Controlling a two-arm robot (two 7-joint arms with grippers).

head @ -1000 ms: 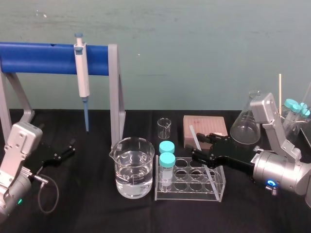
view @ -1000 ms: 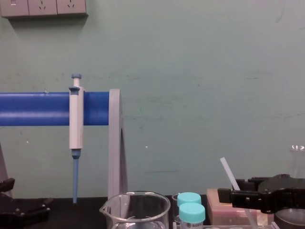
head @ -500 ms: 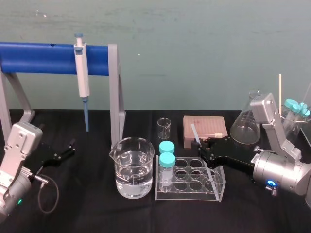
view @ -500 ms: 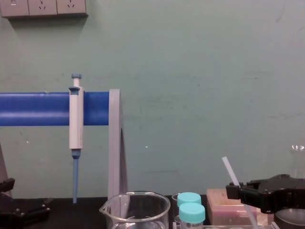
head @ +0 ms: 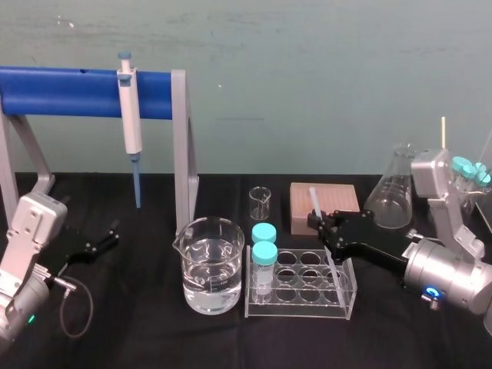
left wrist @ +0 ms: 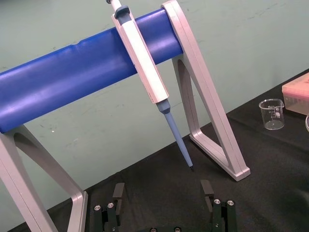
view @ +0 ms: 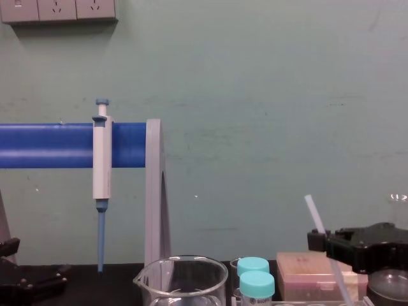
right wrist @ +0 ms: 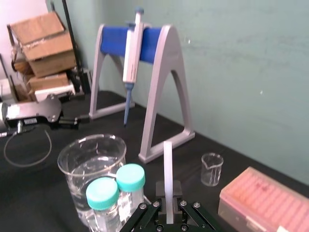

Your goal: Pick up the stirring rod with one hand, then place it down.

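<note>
The stirring rod [head: 314, 198] is a thin translucent white stick that leans through the clear test tube rack [head: 300, 304], its lower end down among the rack's holes. My right gripper [head: 317, 223] reaches in from the right and is shut on the rod just above the rack. In the right wrist view the stirring rod [right wrist: 167, 164] rises straight from between the black fingers of the right gripper [right wrist: 167, 207]. From the chest, the stirring rod [view: 313, 213] slants up past the right gripper [view: 320, 241]. My left gripper [head: 100, 242] rests open on the table at the far left.
A beaker of water [head: 211, 265] and two teal-capped tubes [head: 264, 244] stand left of the rod. A small beaker [head: 260, 204], a pink tip box [head: 338, 198] and a flask [head: 392, 196] lie behind. The pipette [head: 131, 115] hangs on the blue stand [head: 69, 92].
The right gripper's jaws have closed on the rod. Gripper and rod have shifted a little right and up, and the rod stands more upright. The left arm has not moved.
</note>
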